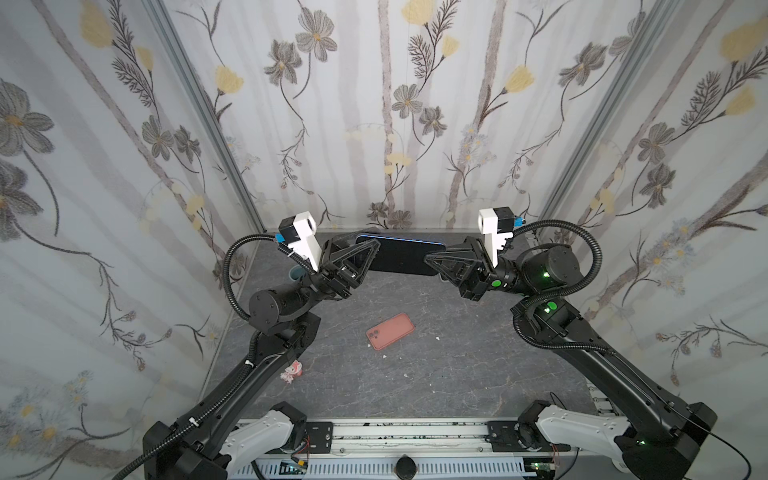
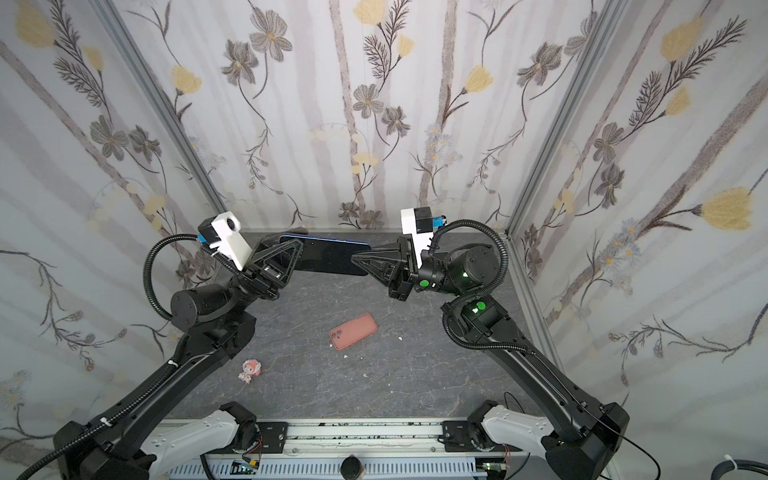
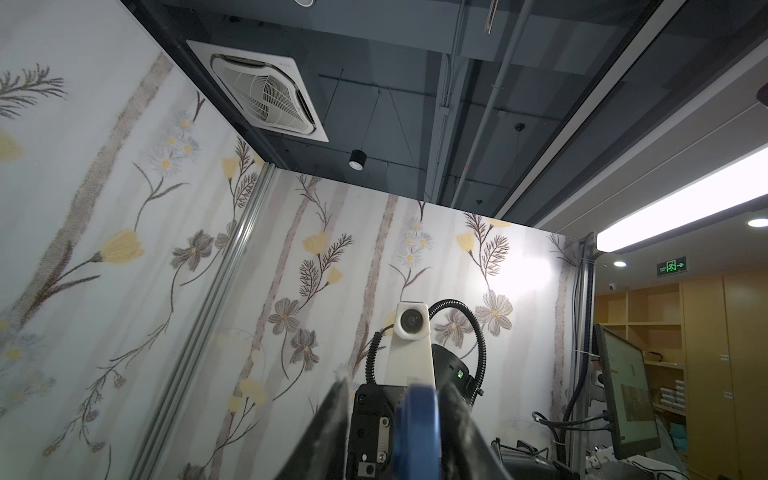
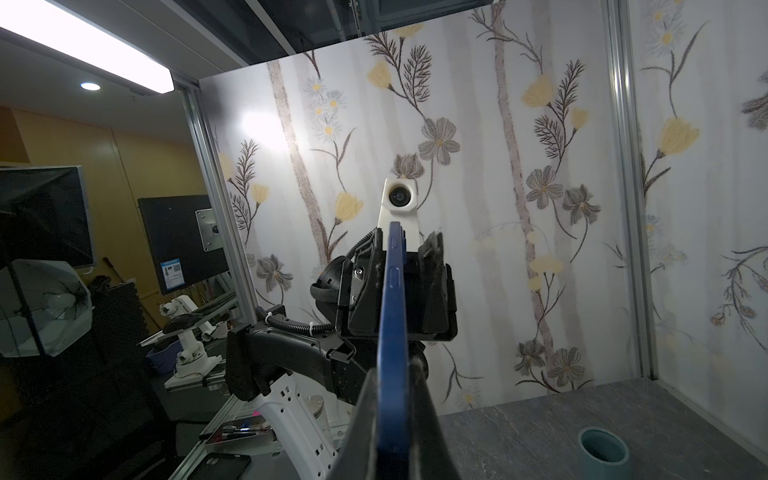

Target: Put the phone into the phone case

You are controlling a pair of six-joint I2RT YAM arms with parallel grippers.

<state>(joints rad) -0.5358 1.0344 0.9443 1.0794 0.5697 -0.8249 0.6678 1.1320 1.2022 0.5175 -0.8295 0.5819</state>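
Currently, one dark blue phone (image 1: pixel 401 257) is held on its long edge in the air above the rear of the counter (image 1: pixel 457 365), spanning between two grippers. The right gripper (image 1: pixel 432 258) is clamped on one end, with its fingers (image 4: pixel 361 419) pressed against both faces. The left gripper (image 1: pixel 371 246) is placed around the other end with its fingers (image 4: pixel 433 257) parted, and a gap is visible beside the phone. One salmon phone case (image 1: pixel 390 331) is laid flat on the counter below, well apart from the phone. One pink figurine (image 1: pixel 292 371) and one teal cup (image 4: pixel 602 453) are also present.
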